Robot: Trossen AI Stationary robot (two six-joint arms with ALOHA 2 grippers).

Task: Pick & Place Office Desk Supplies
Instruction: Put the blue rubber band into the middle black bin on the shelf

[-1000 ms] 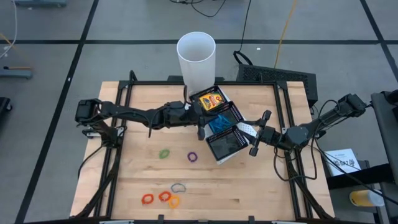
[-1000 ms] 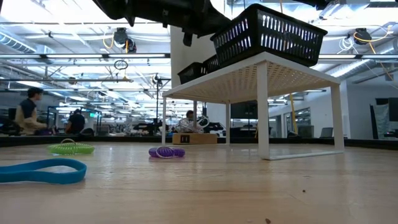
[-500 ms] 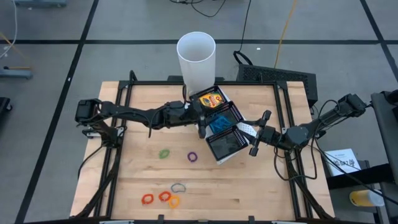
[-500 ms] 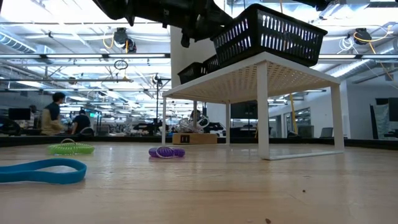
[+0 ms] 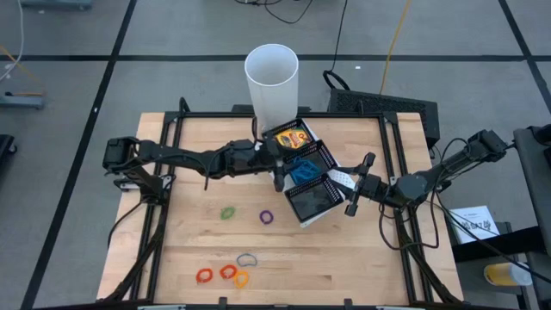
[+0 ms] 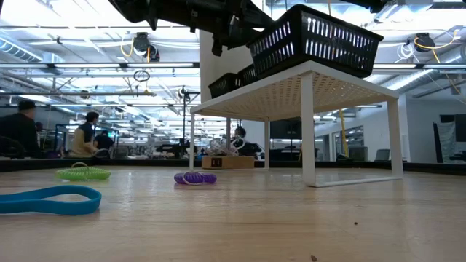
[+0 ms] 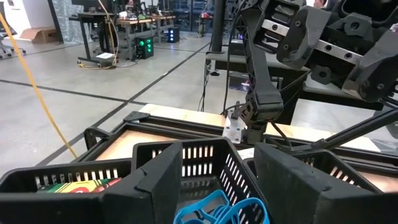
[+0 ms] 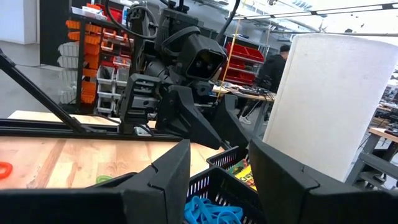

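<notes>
The black mesh tray (image 5: 315,201) stands on a white wire riser (image 6: 313,86) at the table's far middle. A yellow-and-green crayon box (image 5: 290,138) lies in its far compartment, and blue rubber bands (image 5: 303,170) lie in the middle one. My left gripper (image 5: 277,167) hangs level over the tray's left side, open, with the blue bands (image 7: 217,211) below its fingers. My right gripper (image 5: 353,185) hovers open at the tray's right side, holding nothing. Loose bands lie on the table: green (image 5: 227,212), purple (image 5: 266,217), grey (image 5: 247,258), red (image 5: 204,275) and orange (image 5: 240,278).
A tall white cup (image 5: 272,82) stands just beyond the tray's far end, close to both grippers. The riser's legs (image 6: 309,131) stand on the wood. Bare wood lies left of the tray and along the near edge around the loose bands. People move in the room beyond.
My left gripper has opened over the tray's middle compartment while the arm stayed in place.
</notes>
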